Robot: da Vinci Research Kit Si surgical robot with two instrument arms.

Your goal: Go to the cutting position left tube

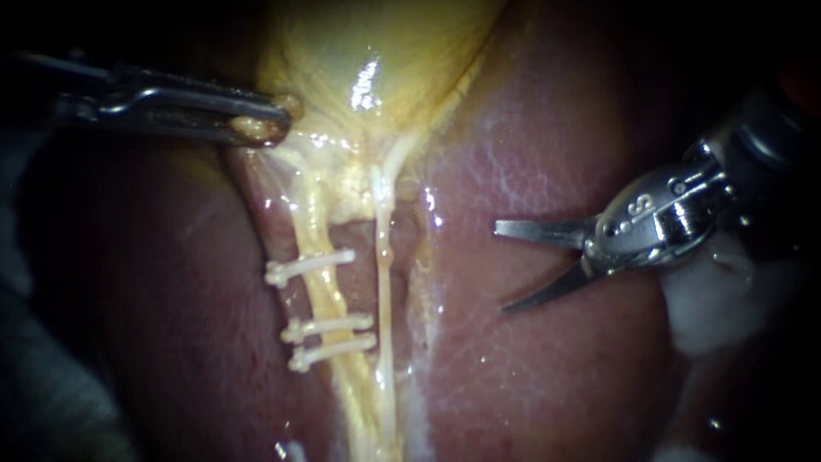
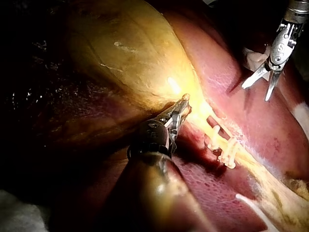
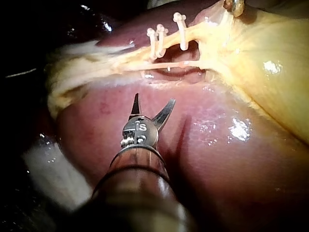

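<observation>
While over liver [image 1: 530,376], right instrument [image 1: 500,267] level

liver [image 1: 556,128] was glossy wet | gallbladder [image 1: 385,51] shone slick | clips [image 1: 310,267] looked matt plastic | right instrument [image 1: 503,267] was polished metal

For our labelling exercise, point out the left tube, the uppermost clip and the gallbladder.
left tube [image 1: 324,295], endoscope view, its clipped stretch.
uppermost clip [image 1: 310,266], endoscope view, its middle.
gallbladder [image 1: 410,60], endoscope view, yellow wall.
</observation>
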